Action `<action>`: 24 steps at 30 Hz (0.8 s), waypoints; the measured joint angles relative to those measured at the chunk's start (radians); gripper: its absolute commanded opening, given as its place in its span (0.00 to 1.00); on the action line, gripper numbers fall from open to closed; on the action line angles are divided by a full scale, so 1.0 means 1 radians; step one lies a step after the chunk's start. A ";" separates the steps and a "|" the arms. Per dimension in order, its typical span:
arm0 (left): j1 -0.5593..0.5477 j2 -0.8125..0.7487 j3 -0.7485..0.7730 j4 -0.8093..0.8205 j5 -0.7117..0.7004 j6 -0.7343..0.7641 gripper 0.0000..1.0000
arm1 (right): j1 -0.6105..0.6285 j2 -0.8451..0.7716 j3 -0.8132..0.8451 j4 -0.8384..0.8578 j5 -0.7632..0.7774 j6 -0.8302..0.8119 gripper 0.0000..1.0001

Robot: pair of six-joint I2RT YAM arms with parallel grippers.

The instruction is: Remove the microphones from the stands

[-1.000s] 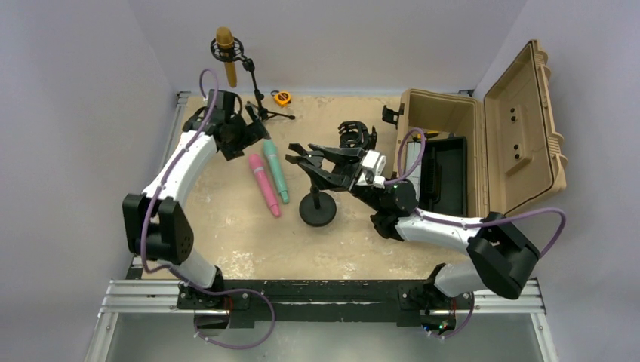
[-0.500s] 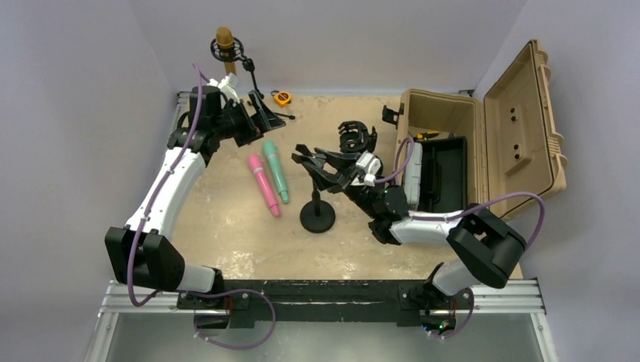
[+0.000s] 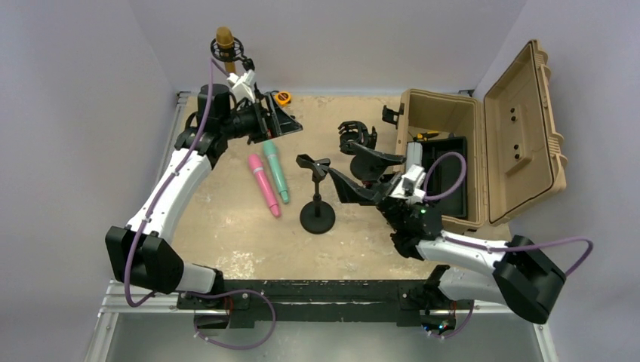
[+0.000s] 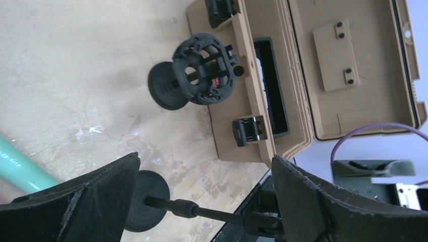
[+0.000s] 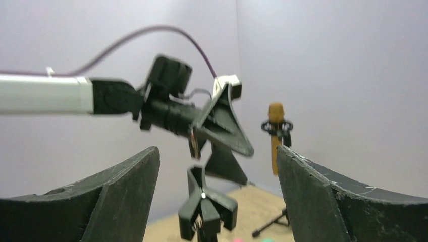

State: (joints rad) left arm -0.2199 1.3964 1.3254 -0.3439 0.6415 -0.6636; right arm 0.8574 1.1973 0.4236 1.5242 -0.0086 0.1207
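Gold microphone (image 3: 224,38) at back — empty stand (image 3: 317,214) mid-table

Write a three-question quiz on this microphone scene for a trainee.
1. True or false: the gold microphone sits in its shock mount.
2. Which lies on the table beside the pink microphone? A) a teal microphone B) a screwdriver C) a cup
3. Fill in: the left gripper is ____, with nothing in its grasp.

Key: 1 true; 2 A; 3 open.
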 measured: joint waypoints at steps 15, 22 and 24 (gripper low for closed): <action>-0.148 -0.159 -0.012 -0.039 0.005 0.026 1.00 | 0.000 -0.297 -0.036 -0.063 0.017 0.056 0.83; -0.208 -0.310 -0.083 -0.054 -0.096 -0.079 0.98 | 0.000 -0.359 -0.068 -0.050 0.016 0.063 0.82; -0.237 -0.298 -0.095 -0.055 -0.103 -0.104 0.92 | 0.000 -0.364 -0.072 -0.050 0.016 0.063 0.82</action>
State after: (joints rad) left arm -0.4564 1.0988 1.2301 -0.3985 0.5381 -0.7673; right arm 0.8574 0.8337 0.3519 1.4738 0.0078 0.1837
